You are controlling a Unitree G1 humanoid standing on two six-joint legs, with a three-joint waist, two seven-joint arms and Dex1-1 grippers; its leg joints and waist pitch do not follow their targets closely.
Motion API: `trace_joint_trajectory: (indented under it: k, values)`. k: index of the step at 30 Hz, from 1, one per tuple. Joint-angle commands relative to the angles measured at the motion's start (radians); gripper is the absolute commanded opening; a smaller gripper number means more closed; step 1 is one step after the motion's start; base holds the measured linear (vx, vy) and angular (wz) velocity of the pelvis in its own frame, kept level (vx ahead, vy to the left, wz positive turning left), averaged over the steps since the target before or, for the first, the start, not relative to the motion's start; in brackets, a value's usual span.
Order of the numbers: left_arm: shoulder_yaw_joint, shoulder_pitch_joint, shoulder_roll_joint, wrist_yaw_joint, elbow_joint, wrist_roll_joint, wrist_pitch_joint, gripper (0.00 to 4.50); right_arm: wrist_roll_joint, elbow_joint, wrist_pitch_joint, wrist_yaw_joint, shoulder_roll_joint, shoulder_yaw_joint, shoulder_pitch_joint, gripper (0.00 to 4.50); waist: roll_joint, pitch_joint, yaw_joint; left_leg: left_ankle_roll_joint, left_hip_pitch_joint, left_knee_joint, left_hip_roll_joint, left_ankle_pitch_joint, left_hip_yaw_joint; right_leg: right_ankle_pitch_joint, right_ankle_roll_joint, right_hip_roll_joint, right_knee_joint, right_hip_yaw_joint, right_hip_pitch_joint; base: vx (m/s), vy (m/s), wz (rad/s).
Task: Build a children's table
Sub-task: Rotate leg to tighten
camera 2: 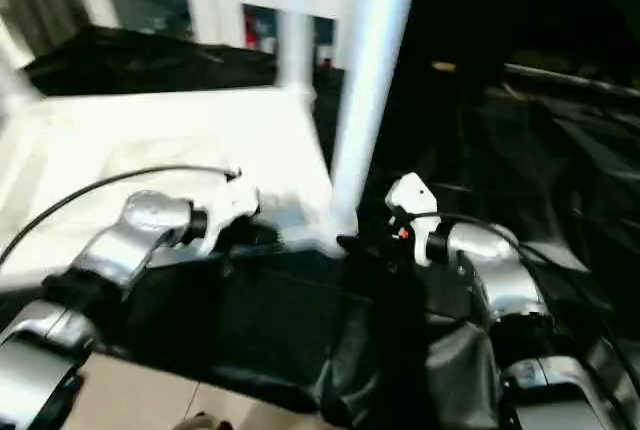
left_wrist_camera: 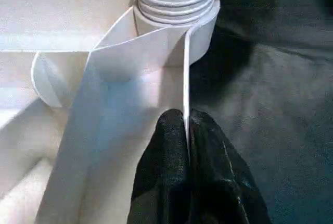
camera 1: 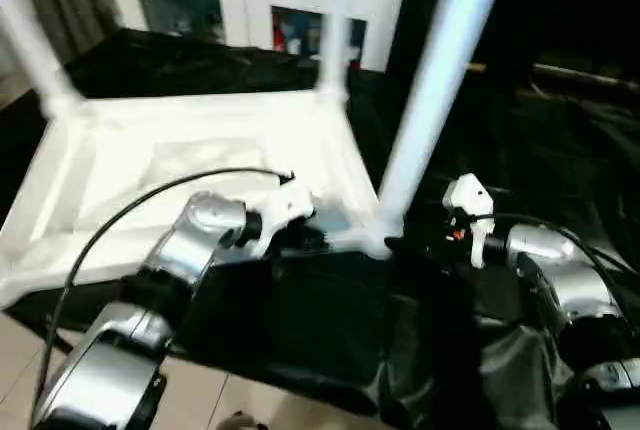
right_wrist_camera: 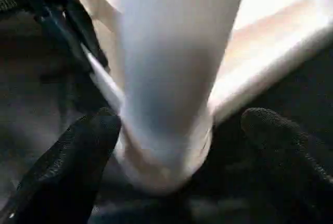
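Here we saw the children's table [camera 1: 190, 185] lying top-down on a surface [camera 1: 560, 165] draped in black cloth, its ribbed underside up and legs rising from the corner sockets. The left tool [left_wrist_camera: 186, 146] was closed on the thin side wall of the top, one black finger to each face, just beside the near corner socket [left_wrist_camera: 177, 21]. The right tool [right_wrist_camera: 171, 146] stood spread, its fingers [right_wrist_camera: 83, 151] flanking the base of the near leg [camera 1: 435, 80]; contact on the left finger looked likely, while the other finger stood apart.

We judged the table light and fairly stiff, its hollow plastic smooth and apt to slip. The thin wall would flex under a hard pinch, so a hold near the corner, where ribs brace it, seemed soundest. The leg tapered, so we judged a grip low at its thick end, close to the socket, the most secure.

The tops of the legs were cut off by the head views. The thread rings at the socket were seen in the left wrist view, but how far the leg was seated we could not tell. A white cabinet [camera 1: 240, 0] stood behind.
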Motion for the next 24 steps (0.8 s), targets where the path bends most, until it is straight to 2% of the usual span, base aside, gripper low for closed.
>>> trace_joint_trajectory:
  k: [1, 3, 5, 6, 11, 19, 21, 24]
  values:
    - [-0.018, 0.011, -0.008, -0.039, -0.033, -0.029, 0.009, 0.0, 0.013, -0.041, 0.024, 0.023, -0.012, 0.004, 0.009, 4.23, -0.008, -0.059, 0.001, 0.063, 0.017, -0.071, 0.075, -0.213, -0.027, -0.2, -0.234, -0.082, -0.073, 0.062, 0.045, 0.0, 0.0, 0.0]
    - [-0.014, 0.014, -0.006, -0.038, -0.039, -0.028, 0.009, 0.0, 0.006, -0.046, 0.031, 0.031, -0.013, 0.018, 0.009, 4.23, -0.008, -0.058, 0.003, 0.054, 0.017, -0.072, 0.073, -0.221, -0.028, -0.214, -0.228, -0.083, -0.074, 0.062, 0.045, 0.0, 0.0, 0.0]
    - [-0.01, 0.02, -0.003, -0.035, -0.054, -0.027, 0.018, 0.0, -0.005, -0.044, 0.028, 0.037, -0.014, 0.031, 0.009, 4.23, -0.012, -0.059, 0.004, 0.046, 0.017, -0.071, 0.072, -0.222, -0.029, -0.223, -0.221, -0.086, -0.075, 0.062, 0.047, 0.0, 0.0, 0.0]
    - [-0.009, 0.021, -0.001, -0.031, -0.055, -0.024, 0.016, 0.0, -0.007, -0.043, 0.027, 0.038, -0.012, 0.034, 0.009, 4.23, -0.011, -0.06, 0.005, 0.045, 0.017, -0.071, 0.071, -0.215, -0.03, -0.22, -0.219, -0.086, -0.074, 0.062, 0.047, 0.0, 0.0, 0.0]
    - [-0.005, 0.025, 0.004, -0.024, -0.067, -0.022, 0.032, 0.0, -0.019, -0.033, 0.034, 0.033, -0.004, 0.039, 0.005, 4.23, -0.013, -0.062, 0.008, 0.056, 0.015, -0.067, 0.068, -0.176, -0.028, -0.17, -0.223, -0.082, -0.068, 0.062, 0.049, 0.0, 0.0, 0.0]
    - [-0.001, 0.027, 0.004, -0.014, -0.073, -0.02, 0.042, 0.0, -0.035, -0.007, 0.025, 0.016, 0.001, 0.047, -0.005, 3.5, -0.016, -0.063, 0.008, 0.056, 0.016, -0.064, 0.067, -0.169, -0.028, -0.167, -0.223, -0.081, -0.066, 0.061, 0.05, 0.0, 0.0, 0.0]
    - [-0.001, 0.027, 0.005, -0.013, -0.073, -0.019, 0.043, 0.0, -0.034, -0.003, 0.024, 0.013, 0.004, 0.044, -0.006, 3.19, -0.016, -0.063, 0.009, 0.059, 0.016, -0.063, 0.067, -0.163, -0.027, -0.158, -0.225, -0.082, -0.065, 0.061, 0.05, 0.0, 0.0, 0.0]
    - [-0.001, 0.029, 0.006, -0.011, -0.074, -0.019, 0.047, 0.0, -0.027, 0.008, 0.023, 0.012, 0.013, 0.037, -0.01, 3.05, -0.015, -0.064, 0.008, 0.061, 0.016, -0.062, 0.067, -0.159, -0.027, -0.15, -0.228, -0.081, -0.063, 0.061, 0.051, 0.0, 0.0, 0.0]
